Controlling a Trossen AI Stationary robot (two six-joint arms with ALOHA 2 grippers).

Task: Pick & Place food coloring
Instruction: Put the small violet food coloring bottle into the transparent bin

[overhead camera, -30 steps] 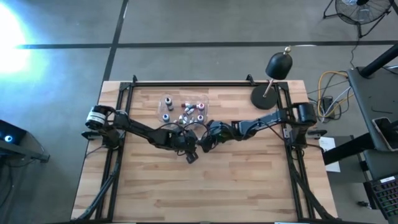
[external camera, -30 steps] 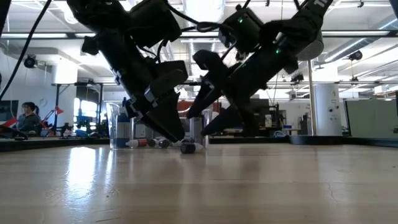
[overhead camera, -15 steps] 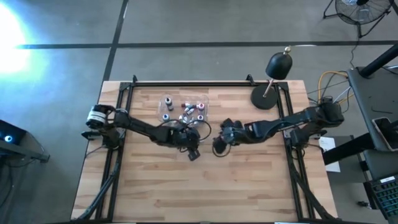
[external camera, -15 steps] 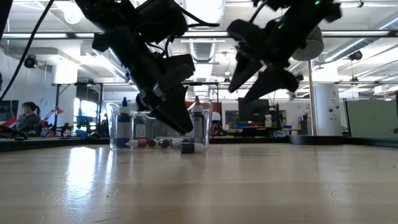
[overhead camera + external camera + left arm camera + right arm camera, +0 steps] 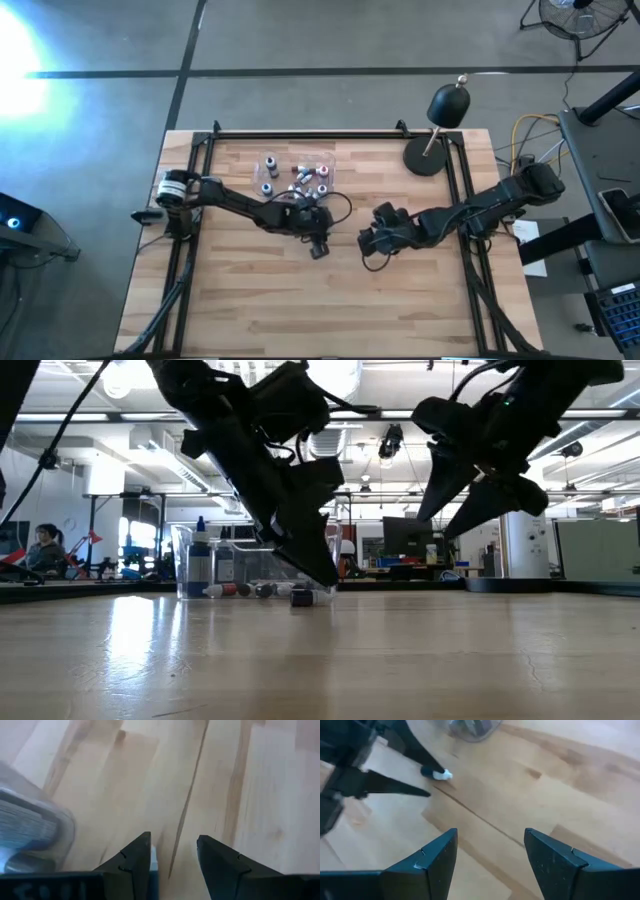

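Standing by the table here: the left gripper (image 5: 319, 243) is angled down low over the wood near the middle, jaws parted and holding nothing, and my guess is it's lining up on the one stray food coloring bottle (image 5: 435, 773) lying on its side on the boards, dark body with a white cap, just off the tray. Seen from the right arm's camera, that bottle sits right at the tips of the left fingers (image 5: 405, 790), so a pinch looks close but isn't made. The rest of the little bottles (image 5: 297, 175) are bunched in the clear tray (image 5: 184, 560) up around 11 o'clock from the table centre, some upright, some tipped over. The right gripper (image 5: 372, 243) hangs at about 3 o'clock of the left one, also open and empty, probably parked clear so the arms don't bump.
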